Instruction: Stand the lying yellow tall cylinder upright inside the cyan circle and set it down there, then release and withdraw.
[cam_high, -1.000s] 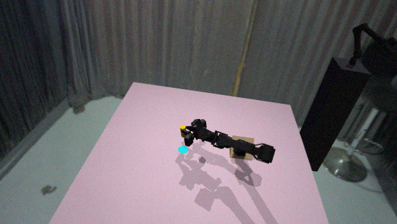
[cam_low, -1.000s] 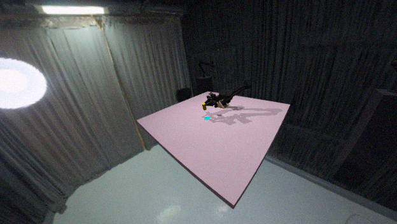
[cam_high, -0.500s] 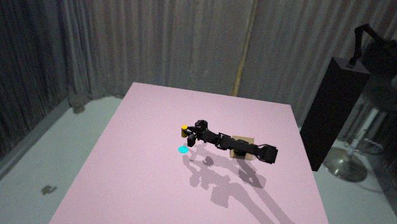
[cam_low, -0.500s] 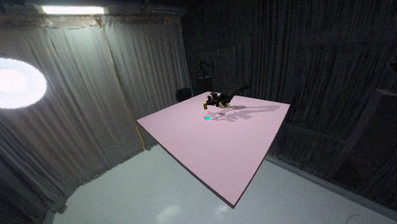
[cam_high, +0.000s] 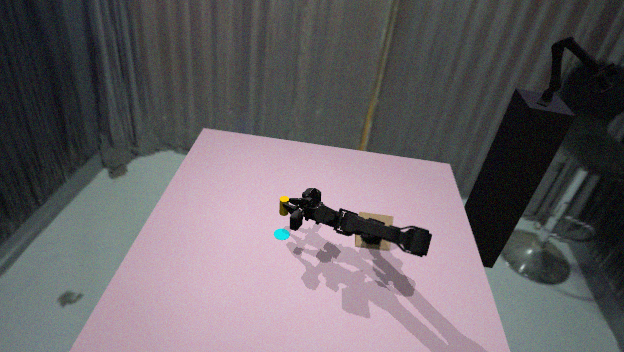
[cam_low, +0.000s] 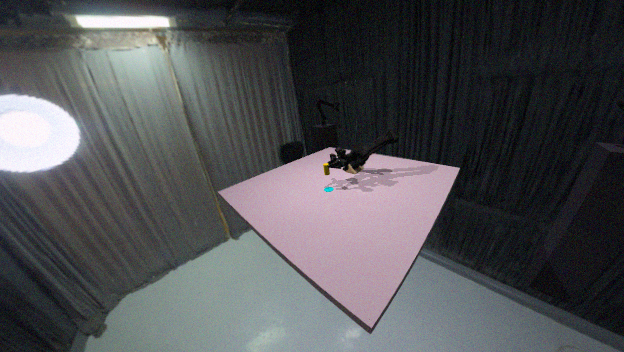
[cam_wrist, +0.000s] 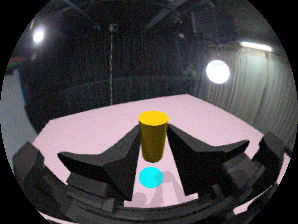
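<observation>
My gripper is shut on the yellow tall cylinder. It holds the cylinder upright in the air, above the pink table. The cyan circle lies flat on the table, below the cylinder and a little nearer the front. In the wrist view the circle shows between the two black fingers, under the cylinder's lower end. The arm reaches low and nearly level from its base towards the left.
The arm's tan base plate sits right of the table's middle. A tall black cabinet stands off the table's right edge. Curtains close in the room.
</observation>
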